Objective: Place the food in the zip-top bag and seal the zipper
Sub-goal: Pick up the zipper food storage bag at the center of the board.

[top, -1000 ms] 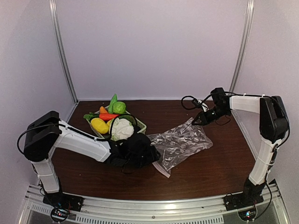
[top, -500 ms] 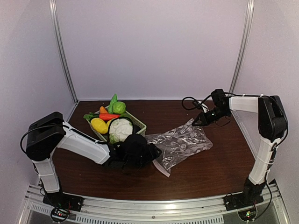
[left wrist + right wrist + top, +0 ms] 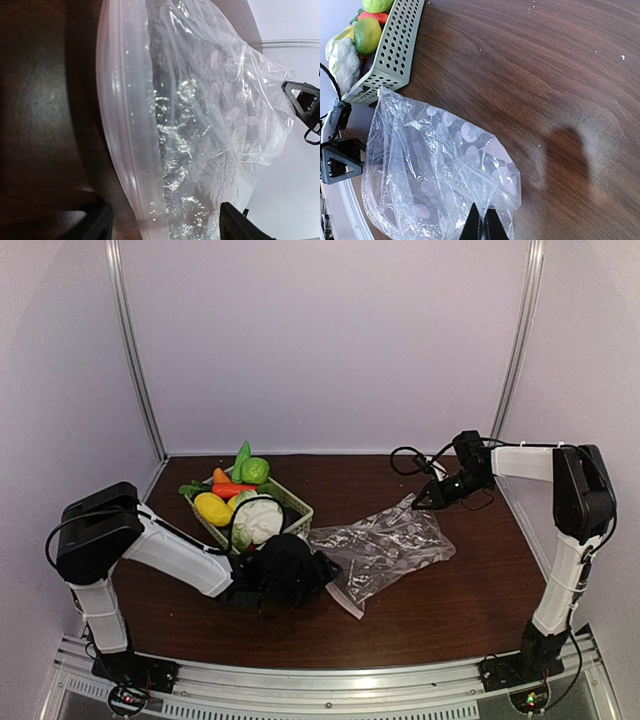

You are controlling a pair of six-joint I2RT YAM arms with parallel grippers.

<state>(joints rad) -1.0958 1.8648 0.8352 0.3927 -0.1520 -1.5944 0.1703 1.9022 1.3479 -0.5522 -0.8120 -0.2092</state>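
The zip-top bag (image 3: 385, 548) lies crumpled on the dark wooden surface (image 3: 450, 610), just right of centre in the overhead view. Its clear film catches the light, and its pale round dots show well from the right wrist camera. The zipper (image 3: 125, 145), a pale strip, runs along the bag's lower-left edge, the end nearest the left arm.

The left tool (image 3: 165, 227) is low over that end with its jaws spread wide. In its own camera the two dark fingers (image 3: 95, 225) sit at the bottom corners of the frame, and the zipper strip and the bag's mouth pass between them. It has hold of nothing. I can't tell whether either finger touches the plastic.

The right tool (image 3: 481, 225) is at the opposite end of the bag, towards the upper right of the overhead view. Its jaws are pinched together on a corner of the film, and the plastic gathers to a point where they meet.

The food sits in a pale green perforated basket (image 3: 296, 504) at centre left, just beside the bag's upper-left corner. The white cauliflower (image 3: 262, 518) is at the near end, with the yellow pepper (image 3: 212, 508) to its left. The red-orange chili (image 3: 232, 489) lies behind them, and a round green piece (image 3: 255, 470) sits at the far end.
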